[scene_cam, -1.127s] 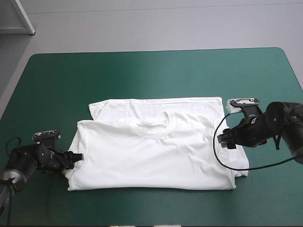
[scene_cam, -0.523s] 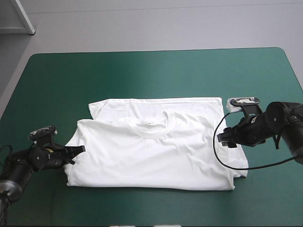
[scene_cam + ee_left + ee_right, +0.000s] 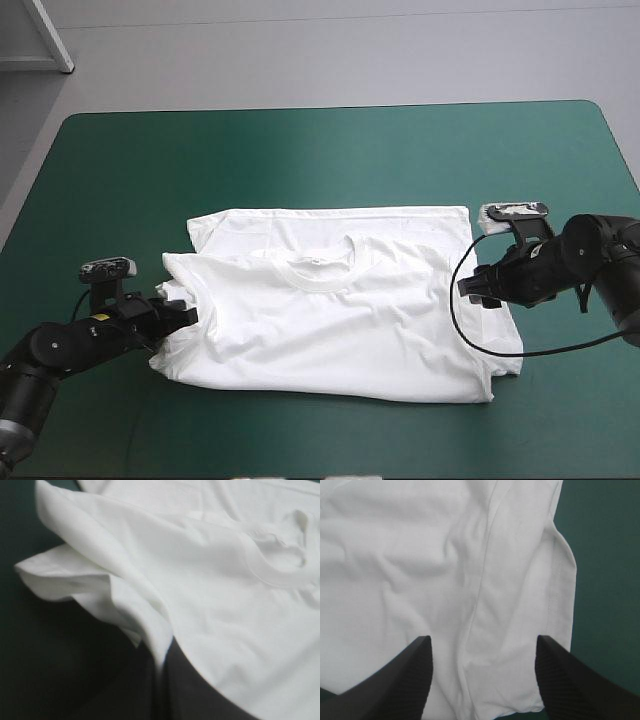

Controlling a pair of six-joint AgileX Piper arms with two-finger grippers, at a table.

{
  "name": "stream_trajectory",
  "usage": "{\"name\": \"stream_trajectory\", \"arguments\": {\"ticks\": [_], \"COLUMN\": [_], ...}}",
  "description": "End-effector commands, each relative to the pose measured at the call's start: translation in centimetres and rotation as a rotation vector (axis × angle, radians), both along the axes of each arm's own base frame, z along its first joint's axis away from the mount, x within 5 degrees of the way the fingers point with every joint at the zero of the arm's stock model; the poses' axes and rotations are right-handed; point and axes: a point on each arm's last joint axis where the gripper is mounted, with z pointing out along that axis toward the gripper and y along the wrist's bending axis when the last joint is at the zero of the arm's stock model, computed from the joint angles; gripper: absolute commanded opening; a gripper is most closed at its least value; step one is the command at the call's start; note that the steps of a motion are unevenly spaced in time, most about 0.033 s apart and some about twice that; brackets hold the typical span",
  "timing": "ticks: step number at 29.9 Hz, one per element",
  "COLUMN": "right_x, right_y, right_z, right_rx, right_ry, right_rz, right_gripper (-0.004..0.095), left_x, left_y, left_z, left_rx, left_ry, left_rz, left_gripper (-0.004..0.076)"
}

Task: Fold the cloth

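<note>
The white T-shirt (image 3: 330, 325) lies on the table's middle, folded once, its collar (image 3: 320, 270) facing up. My left gripper (image 3: 185, 315) is at the shirt's left edge, shut on the T-shirt. In the left wrist view (image 3: 162, 655) the cloth (image 3: 225, 595) drapes over the black fingertips, and the sleeve edge is lifted and bunched. My right gripper (image 3: 472, 290) stands open over the shirt's right edge. The right wrist view shows its fingers (image 3: 405, 680) wide apart (image 3: 482, 645), with the white cloth (image 3: 420, 555) and its side seam lying flat between them.
Bare teal-green cover (image 3: 300, 160) surrounds the shirt, widest toward the far edge. A narrower strip of cover (image 3: 320, 435) runs between the shirt and the table's front edge.
My left gripper has moved right onto the shirt's left edge and taken hold of it, pushing that edge up and inward. The right gripper has barely shifted.
</note>
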Motion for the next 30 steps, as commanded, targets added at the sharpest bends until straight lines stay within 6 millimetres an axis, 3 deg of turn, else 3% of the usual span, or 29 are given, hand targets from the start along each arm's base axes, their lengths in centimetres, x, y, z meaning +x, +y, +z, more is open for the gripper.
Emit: {"name": "stream_trajectory", "arguments": {"ticks": [1, 13, 16, 20, 22, 24, 30], "right_x": [-0.1, -0.1, -0.1, 0.0, 0.0, 0.1, 0.8], "right_y": [-0.1, -0.1, -0.1, -0.3, -0.4, -0.5, -1.2], "right_z": [1.8, 1.8, 1.8, 1.7, 1.7, 1.5, -0.5], "right_rx": [0.03, 0.032, 0.032, 0.02, 0.008, -0.007, -0.074], "right_ry": [-0.085, -0.083, -0.083, -0.077, -0.08, -0.076, -0.035], "right_rz": [-0.011, -0.01, -0.021, -0.056, -0.055, -0.059, -0.107], "right_gripper": [0.0562, 0.0562, 0.0562, 0.0562, 0.0562, 0.0562, 0.0562], "left_x": [0.5, 1.8, 1.8, 1.6, 1.3, 1.3, 2.4], "left_y": [-0.8, -4.5, -5.0, -5.1, -5.3, -5.2, -3.7], "left_z": [0.6, -3.4, -3.5, -3.4, -3.4, -3.2, -0.5], "left_rx": [-0.051, 0.024, 0.034, 0.026, 0.016, 0.033, 0.186], "left_ry": [-0.019, 0.152, 0.147, 0.156, 0.179, 0.19, 0.235], "left_rz": [-0.079, -0.383, -0.402, -0.419, -0.442, -0.461, -0.334], "left_gripper": [-0.001, 0.0012, 0.016, 0.0515, 0.0657, 0.0706, 0.0706]}}
